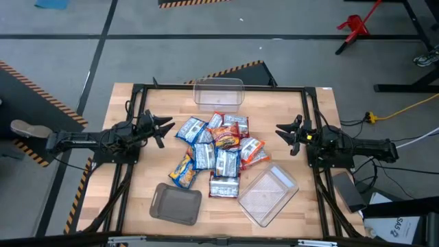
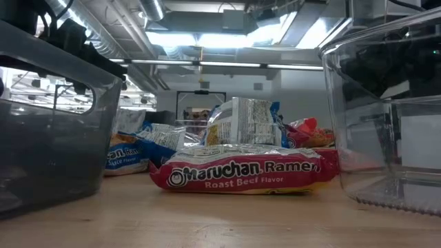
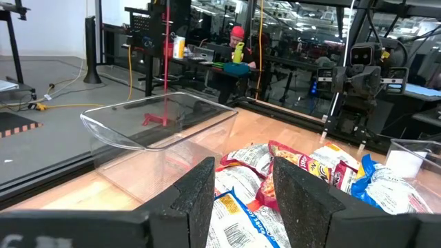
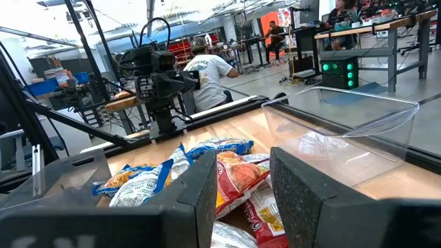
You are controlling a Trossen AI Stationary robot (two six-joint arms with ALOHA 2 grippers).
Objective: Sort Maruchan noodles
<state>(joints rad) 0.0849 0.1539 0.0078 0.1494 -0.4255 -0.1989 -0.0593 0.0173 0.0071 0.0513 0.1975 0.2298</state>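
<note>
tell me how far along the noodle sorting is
Nothing looks sorted yet: the Maruchan noodles lie in one pile mid-table, and both clear tubs and the grey tray hold no packets. Nothing is in hand: the left pincer and right pincer hover open either side of the pile. All the sorting is left.

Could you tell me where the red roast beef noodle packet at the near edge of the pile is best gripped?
Probably from above, across its narrow width. The red packet lies flat and apart from the others on its near side, between the grey tray and a clear tub.
</note>
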